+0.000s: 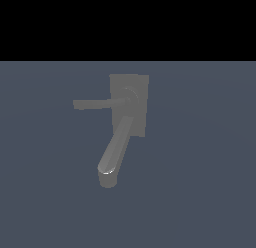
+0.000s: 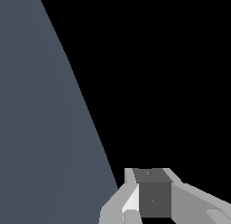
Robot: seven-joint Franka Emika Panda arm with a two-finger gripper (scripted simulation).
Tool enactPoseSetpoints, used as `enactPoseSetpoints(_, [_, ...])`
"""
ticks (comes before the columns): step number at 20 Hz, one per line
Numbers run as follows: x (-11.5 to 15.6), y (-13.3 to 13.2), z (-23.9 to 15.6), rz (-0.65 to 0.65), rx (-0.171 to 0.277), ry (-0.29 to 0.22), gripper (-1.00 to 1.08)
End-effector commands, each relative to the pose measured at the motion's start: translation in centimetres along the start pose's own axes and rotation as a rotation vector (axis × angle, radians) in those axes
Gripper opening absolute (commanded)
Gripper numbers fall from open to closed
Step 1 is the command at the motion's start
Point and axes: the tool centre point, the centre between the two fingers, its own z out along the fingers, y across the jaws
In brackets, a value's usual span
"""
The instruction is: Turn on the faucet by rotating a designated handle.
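Handle (image 1: 95,104) horiz, points ext-view left | spout (image 1: 116,148) angled down | gripper (image 2: 151,205) gap unclear

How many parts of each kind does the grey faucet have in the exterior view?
Back plate: 1
Spout: 1
Handle: 1
Total: 3 parts of one faucet. The gripper appears only in the wrist view.

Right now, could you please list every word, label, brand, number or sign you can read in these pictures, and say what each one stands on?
None: no text, number or sign can be read in either view.
The faucet, its handle and the spout are plain grey, unmarked.
The gripper in the wrist view bears only two tiny dots, no lettering.
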Motion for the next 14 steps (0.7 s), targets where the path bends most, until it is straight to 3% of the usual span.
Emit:
enactPoseSetpoints(1, [1.9,-0.7,-1.7,-0.049,-0.088,0.065,-1.0])
enactPoseSetpoints(7, [6.1,-4.2,-5.5,-0.195,-0.271,0.217,-1.0])
enactPoseSetpoints(14, [10.0,-11.5,-9.0,-0.412,-0.437,0.39,-1.0])
